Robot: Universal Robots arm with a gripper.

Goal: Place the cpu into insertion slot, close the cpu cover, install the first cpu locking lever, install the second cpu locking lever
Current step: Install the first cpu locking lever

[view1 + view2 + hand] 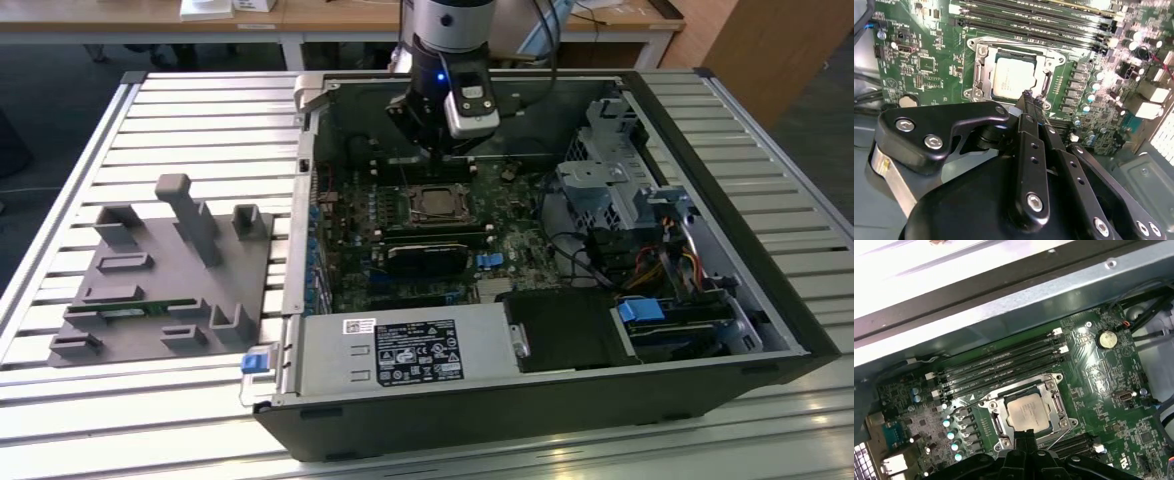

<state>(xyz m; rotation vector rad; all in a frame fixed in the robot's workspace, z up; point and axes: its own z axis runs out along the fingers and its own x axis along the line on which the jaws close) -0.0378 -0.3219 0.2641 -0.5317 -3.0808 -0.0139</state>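
The cpu (1013,77) (1027,411) lies flat in the insertion slot (434,203) on the green board. Its pale metal top shows through the window of the cpu cover (985,70) (1056,401), which lies down around it. A thin wire lever (1060,436) juts out at an angle from one side of the socket. Another lever (966,407) runs along the opposite side. My gripper (445,160) (1032,98) (1027,439) hangs just above the socket's edge. Its black fingers (1026,125) are shut together with nothing between them.
The open computer case (694,150) sits on a slatted metal table (200,110). Long memory slots (999,365) run beside the socket, and a black ribbed card (430,256) lies on its other side. The power supply (400,352), drive cage (614,170) and cables crowd the case. A grey parts fixture (160,270) stands on the exterior view's left.
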